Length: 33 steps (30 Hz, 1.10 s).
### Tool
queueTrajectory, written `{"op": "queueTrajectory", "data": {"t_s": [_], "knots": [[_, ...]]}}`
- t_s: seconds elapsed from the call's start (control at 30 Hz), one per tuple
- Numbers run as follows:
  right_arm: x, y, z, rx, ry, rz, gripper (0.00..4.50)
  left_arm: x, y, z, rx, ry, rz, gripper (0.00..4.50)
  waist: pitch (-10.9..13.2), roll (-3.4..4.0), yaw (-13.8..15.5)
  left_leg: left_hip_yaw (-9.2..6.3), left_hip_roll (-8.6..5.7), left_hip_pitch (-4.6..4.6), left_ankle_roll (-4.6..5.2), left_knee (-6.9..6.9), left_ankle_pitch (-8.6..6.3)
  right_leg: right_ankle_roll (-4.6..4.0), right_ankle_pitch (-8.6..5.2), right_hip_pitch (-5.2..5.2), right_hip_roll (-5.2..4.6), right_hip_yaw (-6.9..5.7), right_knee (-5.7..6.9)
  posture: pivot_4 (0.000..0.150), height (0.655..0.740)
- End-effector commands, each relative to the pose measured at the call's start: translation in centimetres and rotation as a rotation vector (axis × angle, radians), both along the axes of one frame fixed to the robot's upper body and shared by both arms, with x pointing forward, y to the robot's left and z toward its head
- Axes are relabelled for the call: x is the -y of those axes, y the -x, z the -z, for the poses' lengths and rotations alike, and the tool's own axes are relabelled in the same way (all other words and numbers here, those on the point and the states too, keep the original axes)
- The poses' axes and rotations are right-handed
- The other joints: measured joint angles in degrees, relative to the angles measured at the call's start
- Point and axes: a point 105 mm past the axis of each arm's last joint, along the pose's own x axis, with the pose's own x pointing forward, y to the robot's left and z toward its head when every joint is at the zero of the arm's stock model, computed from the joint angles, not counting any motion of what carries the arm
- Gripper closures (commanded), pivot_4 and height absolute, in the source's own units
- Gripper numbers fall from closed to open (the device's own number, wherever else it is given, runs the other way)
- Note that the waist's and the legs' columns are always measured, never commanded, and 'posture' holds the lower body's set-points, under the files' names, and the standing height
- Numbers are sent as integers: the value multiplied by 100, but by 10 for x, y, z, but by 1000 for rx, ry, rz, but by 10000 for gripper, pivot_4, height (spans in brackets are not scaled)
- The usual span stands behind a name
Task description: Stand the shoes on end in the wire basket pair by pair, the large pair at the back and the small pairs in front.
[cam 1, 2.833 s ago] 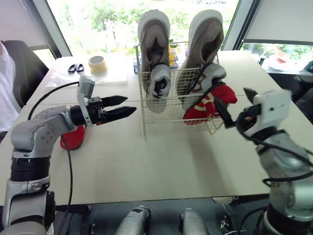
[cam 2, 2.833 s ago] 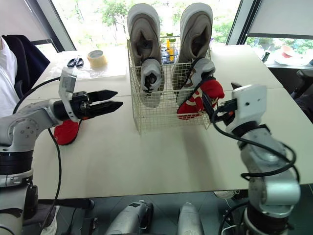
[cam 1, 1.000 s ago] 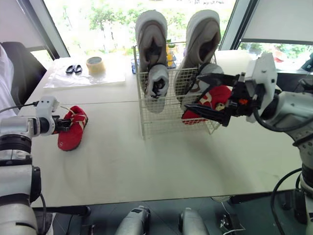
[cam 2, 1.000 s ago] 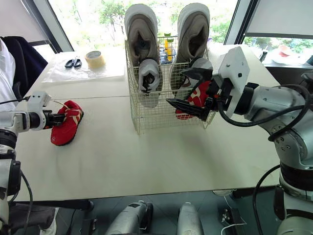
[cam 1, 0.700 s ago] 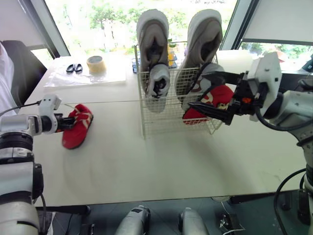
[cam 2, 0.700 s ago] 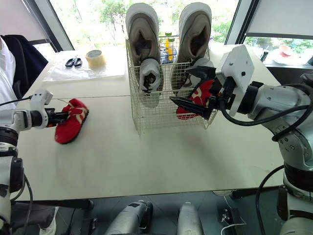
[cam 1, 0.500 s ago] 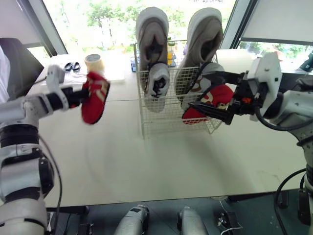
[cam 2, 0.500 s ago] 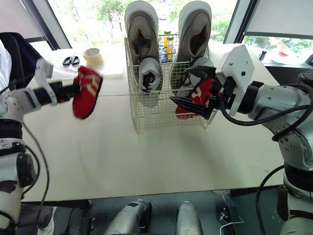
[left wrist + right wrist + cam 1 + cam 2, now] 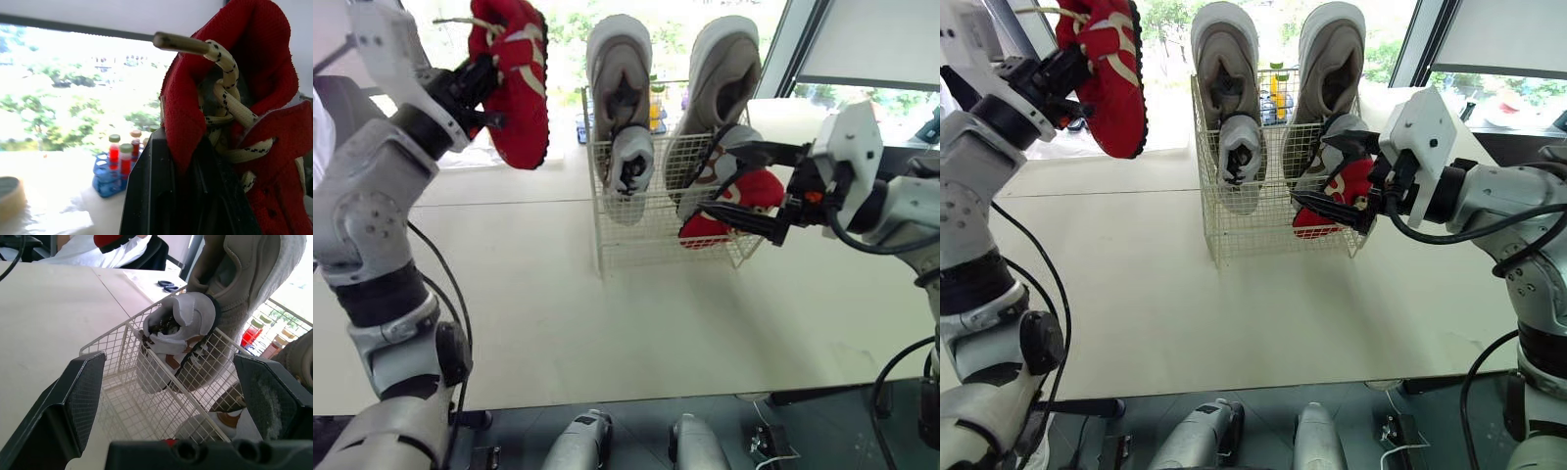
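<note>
Grip firmly with the left gripper (image 9: 481,80), pinched shut on the loose red shoe (image 9: 521,88) by its laced collar, raised high at the left. Mind the right gripper (image 9: 717,180), spread wide and empty at the front right of the wire basket (image 9: 636,235), beside the other red shoe (image 9: 762,186). Swing across, turn on end, lower in beside that one, clear of the small grey pair (image 9: 632,162) and the large pair (image 9: 619,69) behind.

Red shoe (image 9: 517,78) with cream laces flecked black, noted at 11 o'clock. Large pair (image 9: 619,69) recorded beige-grey; small pair (image 9: 632,162) white-grey, brown trim; wire basket (image 9: 646,240) cream; second red shoe (image 9: 754,186) inside.
</note>
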Motion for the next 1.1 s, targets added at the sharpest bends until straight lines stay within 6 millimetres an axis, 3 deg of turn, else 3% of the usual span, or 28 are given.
{"op": "queueTrajectory", "data": {"t_s": [0.03, 0.23, 0.33, 0.57, 0.83, 1.1], "knots": [[1, 9, -11, 47, 1, 3, 0, 26, 8, 5, 163, -121, -41, 44617, 0, 0, 39, 0, 0, 0, 0, 2, 0, -1, 1, 1, 1, 0, -1, 1500, 7400], [1, 11, -8, 37, -2, 13, 0, 49, 20, 19, 270, -66, 38, 44617, 1, -1, 79, 2, 3, 0, 0, 1, 0, -3, 3, -3, 2, 1, -3, 1500, 7400], [0, 11, -6, 35, -2, 16, 0, 46, 25, 9, 333, 72, 41, 44617, 1, -1, 106, 3, 2, 0, 1, 3, 0, -3, 3, 0, 1, 0, -4, 1500, 7400], [0, 11, -7, 40, -6, 19, 0, 58, 35, -1, 439, 24, 62, 44617, 1, -2, 104, 2, 2, 0, 1, 8, -1, -3, 3, 3, 2, -3, -3, 1500, 7400], [-1, 6, -6, 43, 13, 1, 0, 90, 37, 30, 492, -33, 191, 44617, 0, -2, 105, 2, 1, 0, 3, 13, -1, -3, 3, 8, 2, -6, -4, 1500, 7400], [1, 6, -6, 42, 23, -4, 0, 120, 42, 51, 498, 17, 250, 44617, 0, -2, 107, 2, 1, 0, 4, 11, -1, -2, 3, 8, 1, -6, -6, 1500, 7400]]}}
